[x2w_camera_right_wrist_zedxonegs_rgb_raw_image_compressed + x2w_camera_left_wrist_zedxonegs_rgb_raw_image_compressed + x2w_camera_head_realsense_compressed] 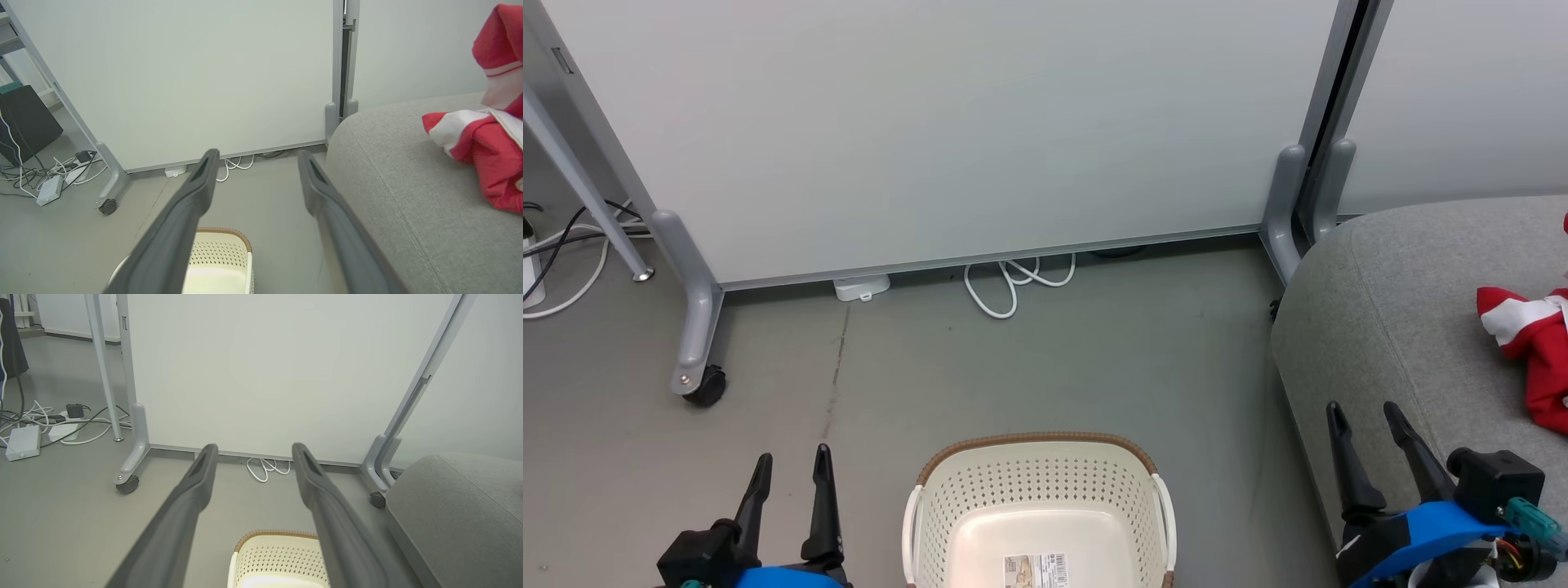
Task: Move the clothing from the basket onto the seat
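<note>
Red-and-white clothing (1535,359) lies on the grey seat (1388,310), and both hands are released.

The clothing sits crumpled on the seat's top, well in from its rounded left edge. The cream basket (1037,441) stands on the floor (1013,367) near that edge, its pale bottom and barcode label (1035,569) showing. The left hand (794,455) hovers over the floor left of the basket, fingers spread, holding nothing. The right hand (1361,407) hangs by the seat's left edge, likewise spread and empty, apart from the clothing. A white partition (931,122) stands behind.
</note>
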{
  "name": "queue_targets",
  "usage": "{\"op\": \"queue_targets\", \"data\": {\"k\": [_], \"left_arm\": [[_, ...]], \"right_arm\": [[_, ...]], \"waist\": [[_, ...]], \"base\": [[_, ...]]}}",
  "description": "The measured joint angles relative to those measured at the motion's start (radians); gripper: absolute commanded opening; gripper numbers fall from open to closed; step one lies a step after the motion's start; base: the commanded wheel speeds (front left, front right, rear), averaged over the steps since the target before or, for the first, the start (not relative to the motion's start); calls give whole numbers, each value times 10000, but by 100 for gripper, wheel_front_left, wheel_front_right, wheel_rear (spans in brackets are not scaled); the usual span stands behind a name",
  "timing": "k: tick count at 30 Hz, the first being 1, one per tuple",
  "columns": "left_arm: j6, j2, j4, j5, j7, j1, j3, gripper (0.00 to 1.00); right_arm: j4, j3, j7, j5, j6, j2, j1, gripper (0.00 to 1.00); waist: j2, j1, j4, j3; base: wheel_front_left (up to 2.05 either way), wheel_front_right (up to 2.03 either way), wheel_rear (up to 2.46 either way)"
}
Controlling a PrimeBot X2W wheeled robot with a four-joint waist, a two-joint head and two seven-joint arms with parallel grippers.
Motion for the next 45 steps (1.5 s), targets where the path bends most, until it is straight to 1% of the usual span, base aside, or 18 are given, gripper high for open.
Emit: {"op": "queue_targets", "data": {"k": [21,22,30,45], "left_arm": [[-38,84,88,-309,0,2,-322,100],[-38,71,125,-316,4,4,-334,0],[-38,-117,782,-347,75,372,-343,0],[-38,-128,571,-2796,796,289,-56,0]], "right_arm": [[-96,94,38,0,0,0,3,100],[-54,102,38,0,0,2,3,0],[688,104,100,31,0,59,255,0],[704,4,468,2671,0,67,231,0]], "waist": [[0,0,-93,69],[0,1,-98,76],[0,2,-104,80],[0,2,-127,91]], "base": [[0,0,0],[0,0,0],[0,0,0],[0,0,0]]}}
